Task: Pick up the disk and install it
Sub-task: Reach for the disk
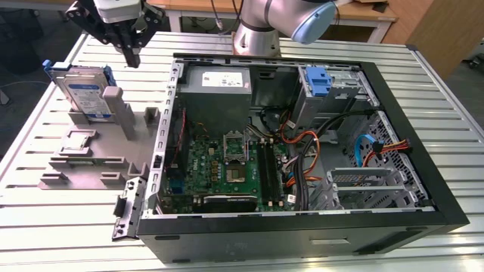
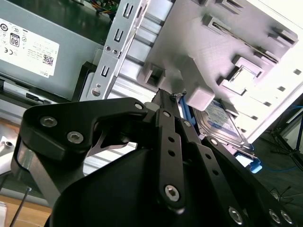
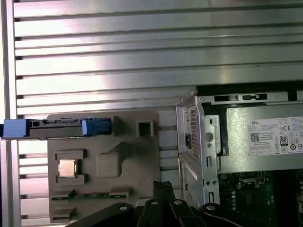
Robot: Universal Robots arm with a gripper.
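The gripper (image 1: pixel 134 59), fingers pressed together and empty, hangs apart from the one disk (image 1: pixel 81 93) standing upright in one grey holder (image 1: pixel 83 178).

1. Disk (image 1: pixel 83 93) stands on edge in fixture (image 1: pixel 90 170), exterior view's left of PC case (image 1: pixel 287 232).
2. Chip (image 1: pixel 78 143) on fixture, nearer cam than disk.
3. Gripper (image 1: pixel 133 61) above table (image 1: pixel 68 226), btwn disk & case.
4. PSU (image 1: pixel 217 85) in case, far-left corner.

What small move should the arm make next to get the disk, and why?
Probably shift the hand toward the exterior view's left until it is over the disk. It hangs shut and empty, above and beside the disk, which stands upright in the grey holder, untouched.
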